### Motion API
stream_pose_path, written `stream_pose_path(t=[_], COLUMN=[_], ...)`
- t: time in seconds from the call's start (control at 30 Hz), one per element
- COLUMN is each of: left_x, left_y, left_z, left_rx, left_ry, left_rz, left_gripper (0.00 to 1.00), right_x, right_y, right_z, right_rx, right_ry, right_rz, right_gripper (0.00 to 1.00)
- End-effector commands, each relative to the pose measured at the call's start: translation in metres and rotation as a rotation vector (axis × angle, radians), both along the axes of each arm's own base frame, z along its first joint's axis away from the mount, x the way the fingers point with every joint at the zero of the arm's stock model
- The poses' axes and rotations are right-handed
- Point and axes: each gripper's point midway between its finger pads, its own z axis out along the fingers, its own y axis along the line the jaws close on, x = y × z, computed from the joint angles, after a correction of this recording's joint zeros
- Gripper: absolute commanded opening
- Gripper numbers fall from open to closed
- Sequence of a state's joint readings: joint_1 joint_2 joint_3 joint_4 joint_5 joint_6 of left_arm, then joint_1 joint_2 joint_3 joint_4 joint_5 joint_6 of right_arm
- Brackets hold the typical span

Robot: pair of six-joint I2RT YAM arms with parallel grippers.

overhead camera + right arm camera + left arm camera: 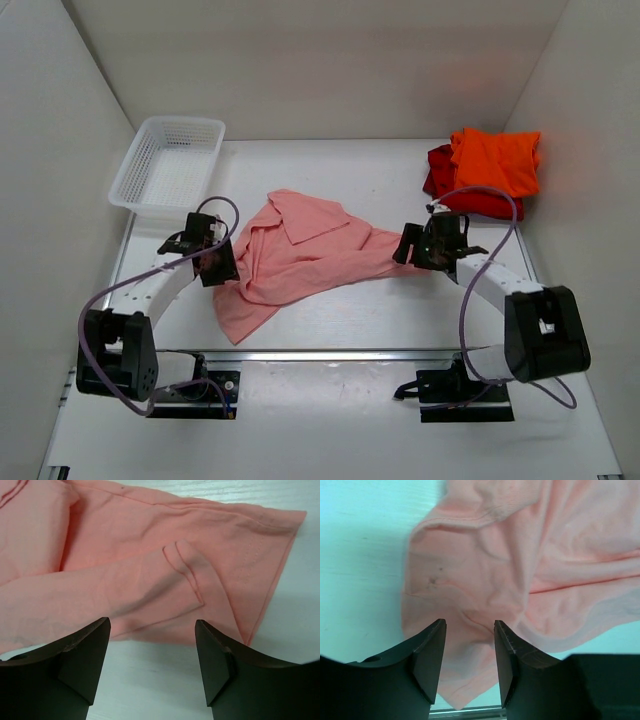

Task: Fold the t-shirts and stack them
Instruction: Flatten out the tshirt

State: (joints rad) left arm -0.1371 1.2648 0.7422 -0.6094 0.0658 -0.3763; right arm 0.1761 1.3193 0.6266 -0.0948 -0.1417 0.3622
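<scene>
the salmon-pink t-shirt (300,255) lies in a rumpled, lopsided spread on the table (350,320), stretched between my two sets of fingers and not yet folded. one sleeve (240,545) reaches out flat just ahead of the right fingers (410,246), its hem doubled over in a small tuck. the bunched lower end of the shirt sits under and ahead of the left fingers (220,266).

the left fingers stand moderately apart above the cloth. in the left wrist view i see pink fabric through the gap, but nothing is pinched between them. the right fingers are wider apart, with bare table directly below them and the sleeve edge just beyond their tips. they hold nothing either.

behind the right fingers and off to their outer side, well apart from the pink shirt, the orange t-shirt (495,160) rests on the red t-shirt (445,185). both look folded to me. a white mesh basket (168,165) sits beyond the left fingers, and i see nothing in it.

i judge that two shirts are done and this is the third, at the laying-out stage before its first fold. next i would bring each set of fingers down onto an edge, the right on the sleeve hem and the left on the crumpled end, and close on one layer only. then i would draw the two apart so the shirt lies flat. the risk is catching several layers in the bunched part and dragging the whole shirt.
</scene>
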Motion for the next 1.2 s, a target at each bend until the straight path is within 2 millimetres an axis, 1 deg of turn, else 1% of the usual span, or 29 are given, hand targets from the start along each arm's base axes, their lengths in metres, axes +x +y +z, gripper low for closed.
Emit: stream_pose_path(t=[0.0,0.13,0.17,0.2,0.23,0.27,0.3,0.33,0.37,0.4,0.43,0.47,0.5,0.57,0.6,0.63,0.67,0.7,0.73,0.8,0.83,0.87,0.9,0.93,0.97,1.0,1.03,1.07,1.17], left_x=[-0.010,0.005,0.013,0.025,0.030,0.043,0.061,0.076,0.084,0.102,0.116,0.123,0.135,0.145,0.147,0.140,0.139,0.129,0.114,0.098,0.082,0.070,0.066,0.051,0.043,0.039,0.030,0.022,0.020], left_y=[0.011,0.006,0.004,0.001,-0.002,-0.008,-0.016,-0.025,-0.027,-0.032,-0.037,-0.039,-0.039,-0.037,-0.036,-0.031,-0.029,-0.023,-0.017,-0.009,-0.004,-0.002,-0.001,0.001,-0.001,-0.001,-0.001,-0.001,-0.005], left_z=[-0.019,-0.042,-0.047,-0.043,-0.052,-0.057,-0.050,-0.050,-0.062,-0.051,-0.048,-0.047,-0.035,-0.014,0.001,0.002,0.015,0.019,0.010,0.013,0.001,-0.002,-0.001,-0.008,-0.009,-0.009,-0.019,-0.028,-0.046], left_rx=[0.077,0.077,0.078,0.074,0.072,0.064,0.056,0.051,0.056,0.052,0.035,0.038,0.029,0.029,0.032,0.038,0.026,0.021,0.029,0.013,0.020,0.015,0.010,0.018,0.023,0.022,0.029,0.025,0.015], left_ry=[0.069,0.125,0.137,0.123,0.148,0.152,0.123,0.129,0.159,0.139,0.146,0.145,0.119,0.076,0.037,0.047,0.015,0.009,0.041,0.033,0.071,0.077,0.071,0.085,0.077,0.068,0.080,0.104,0.125], left_rz=[0.002,0.011,0.010,0.013,0.014,0.009,-0.001,-0.022,-0.022,-0.027,-0.035,-0.045,-0.041,-0.043,-0.046,-0.045,-0.049,-0.041,-0.041,-0.039,-0.032,-0.034,-0.033,-0.031,-0.038,-0.034,-0.033,-0.032,-0.028], left_gripper=[0.54,0.52,0.51,0.52,0.52,0.51,0.50,0.49,0.50,0.48,0.47,0.47,0.47,0.47,0.48,0.50,0.51,0.54,0.59,0.67,0.67,0.67,0.65,0.63,0.64,0.66,0.67,0.68,0.67], right_x=[0.035,0.046,0.049,0.050,0.051,0.050,0.052,0.056,0.060,0.064,0.071,0.074,0.077,0.082,0.083,0.083,0.084,0.083,0.083,0.079,0.079,0.076,0.080,0.075,0.076,0.072,0.075,0.074,0.074], right_y=[0.001,-0.010,-0.009,-0.007,-0.008,-0.006,-0.009,-0.012,-0.014,-0.017,-0.019,-0.023,-0.024,-0.028,-0.030,-0.029,-0.031,-0.028,-0.027,-0.022,-0.022,-0.022,-0.021,-0.016,-0.018,-0.017,-0.016,-0.017,-0.014], right_z=[0.006,-0.011,-0.009,-0.012,-0.015,-0.019,-0.018,-0.021,-0.020,-0.016,-0.011,-0.006,-0.002,0.010,0.011,0.012,0.013,0.012,0.009,0.001,0.000,-0.004,-0.001,-0.005,-0.006,-0.009,-0.004,-0.006,-0.002], right_rx=[-0.027,-0.077,-0.062,-0.055,-0.040,-0.033,-0.029,-0.031,-0.033,-0.033,-0.040,-0.044,-0.054,-0.077,-0.079,-0.074,-0.065,-0.058,-0.058,-0.068,-0.070,-0.071,-0.074,-0.066,-0.065,-0.062,-0.058,-0.057,-0.054], right_ry=[-0.049,0.046,0.047,0.056,0.061,0.072,0.068,0.072,0.071,0.064,0.057,0.058,0.048,0.025,0.021,0.020,0.011,0.013,0.021,0.046,0.052,0.060,0.041,0.055,0.057,0.066,0.047,0.053,0.043], right_rz=[0.010,-0.035,-0.038,-0.034,-0.039,-0.035,-0.046,-0.048,-0.054,-0.056,-0.052,-0.064,-0.053,-0.057,-0.064,-0.062,-0.073,-0.059,-0.059,-0.039,-0.041,-0.039,-0.039,-0.030,-0.035,-0.032,-0.029,-0.031,-0.025], right_gripper=[0.65,0.63,0.60,0.55,0.52,0.47,0.42,0.36,0.31,0.26,0.25,0.21,0.19,0.18,0.16,0.17,0.17,0.18,0.18,0.18,0.19,0.18,0.19,0.18,0.18,0.19,0.18,0.18,0.18])
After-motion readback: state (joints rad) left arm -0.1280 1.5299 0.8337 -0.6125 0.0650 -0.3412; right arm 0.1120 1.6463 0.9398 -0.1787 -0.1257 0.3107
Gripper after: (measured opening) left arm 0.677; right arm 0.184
